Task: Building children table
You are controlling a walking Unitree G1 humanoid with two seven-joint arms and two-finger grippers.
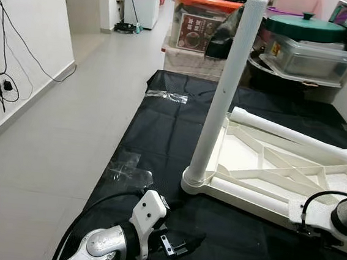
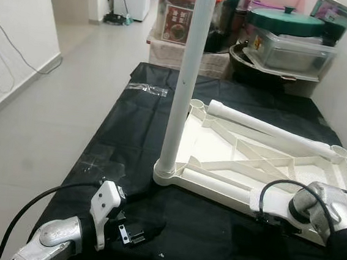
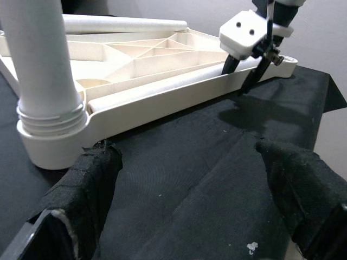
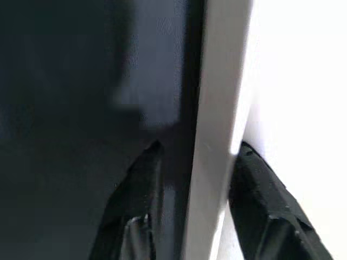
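One table leg (image 1: pixel 222 98) stands screwed in the upturned tabletop (image 2: pixel 221 150); two legs lie loose inside. My right claw (image 3: pixel 246 73) straddles the tabletop's rim; left claw (image 1: pixel 175 244) released.

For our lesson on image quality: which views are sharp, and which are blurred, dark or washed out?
Both eye views are sharp and evenly lit, the upright leg crisp. Left wrist view: table frame clear, the near fingers soft. Right wrist view: blurred, one side dark, the other washed out white, the frame edge between the fingers.

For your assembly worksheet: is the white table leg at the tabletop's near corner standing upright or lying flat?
Upright: the table leg stands vertically in the corner socket of the upside-down tabletop.
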